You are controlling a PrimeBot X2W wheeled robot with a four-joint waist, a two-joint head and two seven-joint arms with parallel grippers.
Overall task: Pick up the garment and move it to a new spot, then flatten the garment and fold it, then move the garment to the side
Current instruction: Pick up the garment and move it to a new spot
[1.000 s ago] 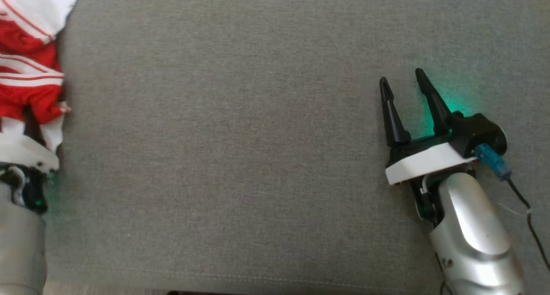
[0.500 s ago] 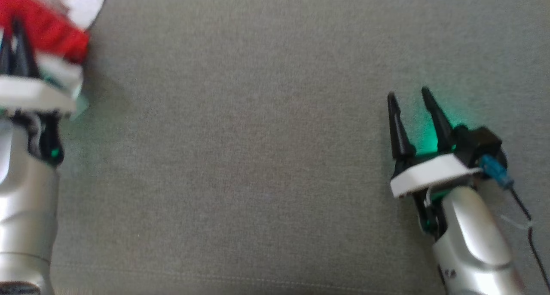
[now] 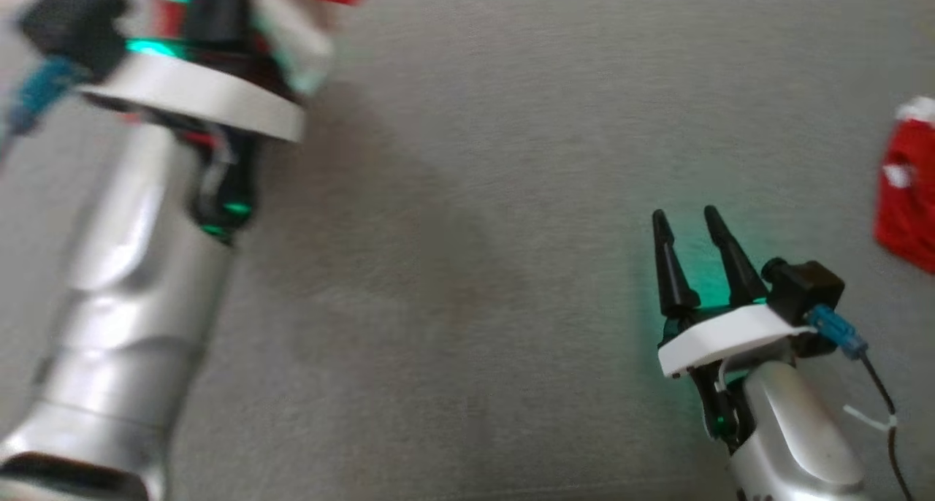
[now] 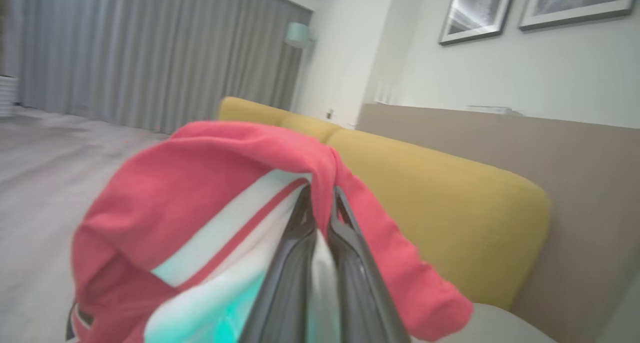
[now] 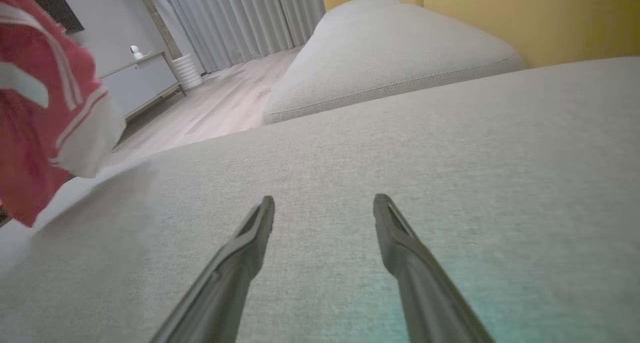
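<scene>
Left gripper: jaws clamped on garment, hanging bunched. Right gripper: jaws wide, empty. I aim to carry it quickly and lay it mid cushion.

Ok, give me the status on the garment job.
Pickup looks done: the left gripper is shut on the red-and-white garment, which hangs above the grey cushion. In hand: carrying it to a new spot. Left: flattening, folding, moving it aside. The right gripper is open, empty.

Garment draped over left tool, well left of right tool.
</scene>
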